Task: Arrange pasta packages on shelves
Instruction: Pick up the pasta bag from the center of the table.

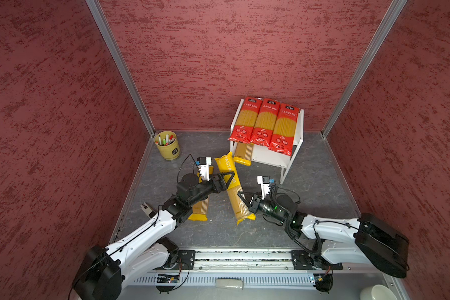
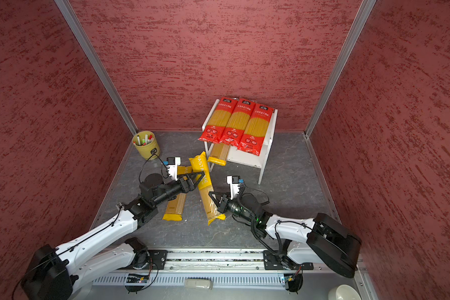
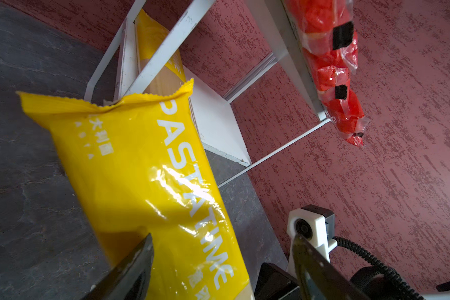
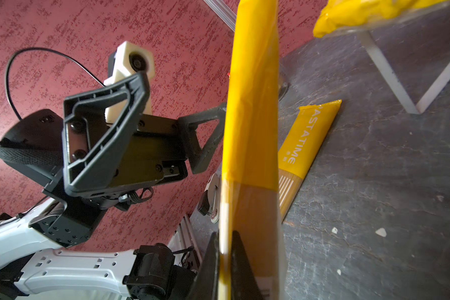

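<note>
The right jaws clench the near end of the yellow pasta bag [image 1: 231, 200]; the left jaws, released, stand astride its lettered half.

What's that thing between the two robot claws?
A yellow PASTATIME bag: the right gripper pinches its clear lower part, and the left gripper stands open at its lettered part. Both top views show it.

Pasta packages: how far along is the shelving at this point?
Done: three red packages lie on the rack's top board; one yellow package sits on the lower board. In hand: right claw shut on a second yellow package, left claw open around it. Left: that one plus a third yellow package on the floor.
</note>
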